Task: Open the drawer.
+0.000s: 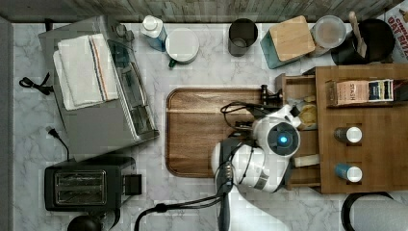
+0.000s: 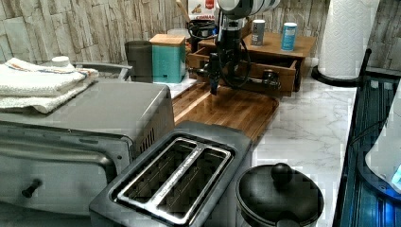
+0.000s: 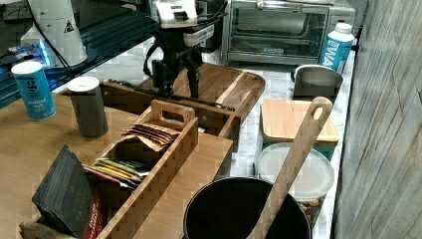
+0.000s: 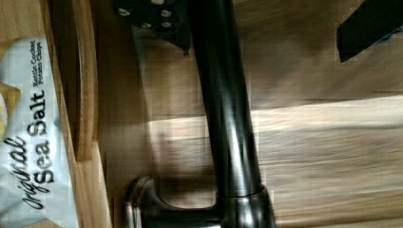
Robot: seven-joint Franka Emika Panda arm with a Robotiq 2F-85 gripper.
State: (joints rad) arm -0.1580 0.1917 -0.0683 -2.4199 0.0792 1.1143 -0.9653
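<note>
Two fingers point(image 4: 157, 19) of the tool point(image 4: 263, 40) stand apart astride the black bar handle point(image 4: 228, 118), gripping nothing; a pull made like this could slip off it. The drawer point(image 1: 294, 86), brown wood and partly out, lies at 3 o'clock of the cutting board point(image 1: 202, 130) in the top view.

Drawer point(image 2: 265, 71) pulled out from wooden stand; fingers point(image 2: 213, 78) straddle bar handle point(image 2: 257, 79), above cutting board point(image 2: 236, 109).

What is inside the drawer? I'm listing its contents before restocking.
The drawer stands pulled out. A snack bag printed "Original Sea Salt" lies inside it. A pale, bar-shaped item lies there too. The arm and the shelf top cover much of the rest, so other contents cannot be told.
</note>
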